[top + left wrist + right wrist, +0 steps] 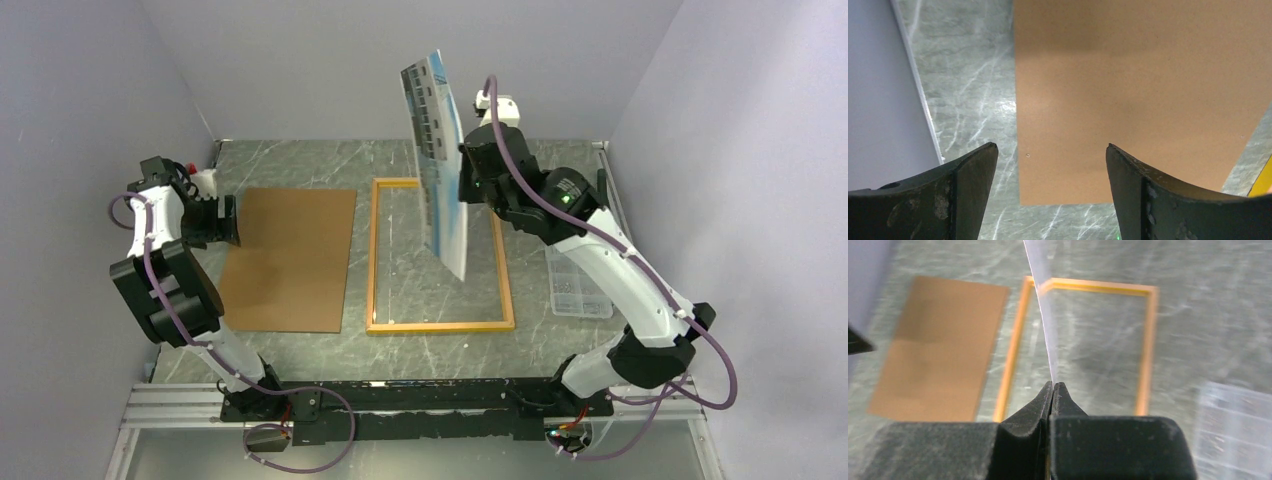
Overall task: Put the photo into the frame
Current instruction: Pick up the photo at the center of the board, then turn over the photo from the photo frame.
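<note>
The photo (440,160), a print of a white building against blue sky, hangs on edge in the air above the frame. My right gripper (470,170) is shut on its edge; in the right wrist view the jaws (1054,386) pinch the thin sheet (1044,315), seen edge-on. The frame (372,260), with its wood-coloured border, lies flat on the table centre, and it shows below the photo in the right wrist view (1010,355). My left gripper (228,220) is open and empty above the far left edge of the brown board; its fingers (968,175) straddle the board's corner.
The brown backing board (290,258) lies flat left of the frame, also in the left wrist view (1138,90) and right wrist view (933,350). A clear plastic compartment box (580,285) sits right of the frame under my right arm. Grey walls enclose the table.
</note>
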`<move>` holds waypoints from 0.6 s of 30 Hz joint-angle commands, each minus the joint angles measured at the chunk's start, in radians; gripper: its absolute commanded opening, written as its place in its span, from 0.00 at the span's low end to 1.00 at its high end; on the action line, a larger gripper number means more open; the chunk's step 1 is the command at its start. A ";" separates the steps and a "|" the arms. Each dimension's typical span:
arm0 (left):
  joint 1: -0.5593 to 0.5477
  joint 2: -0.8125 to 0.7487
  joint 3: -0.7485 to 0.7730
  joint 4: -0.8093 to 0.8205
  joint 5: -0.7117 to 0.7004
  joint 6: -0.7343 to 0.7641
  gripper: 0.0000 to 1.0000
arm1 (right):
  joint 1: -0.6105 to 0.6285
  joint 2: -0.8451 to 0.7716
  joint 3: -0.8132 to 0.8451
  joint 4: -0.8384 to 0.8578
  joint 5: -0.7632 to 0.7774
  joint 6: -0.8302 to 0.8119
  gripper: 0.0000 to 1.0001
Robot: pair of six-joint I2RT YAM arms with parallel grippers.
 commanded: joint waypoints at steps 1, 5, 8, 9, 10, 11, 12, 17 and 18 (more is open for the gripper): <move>-0.030 -0.023 -0.045 0.011 0.020 -0.015 0.84 | 0.028 0.039 0.110 -0.363 0.299 -0.059 0.00; -0.046 -0.023 -0.053 0.018 0.020 -0.028 0.84 | 0.109 0.184 0.249 -0.537 0.415 -0.038 0.00; -0.050 -0.029 -0.058 0.019 0.021 -0.032 0.83 | 0.181 0.309 0.296 -0.595 0.468 -0.072 0.00; -0.049 -0.032 -0.061 0.021 0.019 -0.031 0.83 | 0.195 0.344 0.292 -0.596 0.466 -0.078 0.00; -0.050 -0.033 -0.065 0.023 0.015 -0.029 0.83 | 0.205 0.374 0.291 -0.595 0.451 -0.079 0.00; -0.049 -0.035 -0.071 0.026 0.011 -0.026 0.83 | 0.213 0.402 0.292 -0.595 0.438 -0.077 0.00; -0.049 -0.037 -0.076 0.031 0.007 -0.024 0.82 | 0.220 0.433 0.299 -0.594 0.423 -0.070 0.00; -0.049 -0.037 -0.085 0.040 0.001 -0.022 0.82 | 0.255 0.584 0.353 -0.592 0.342 -0.036 0.00; -0.050 -0.037 -0.083 0.040 0.000 -0.023 0.82 | 0.255 0.609 0.358 -0.587 0.319 -0.018 0.00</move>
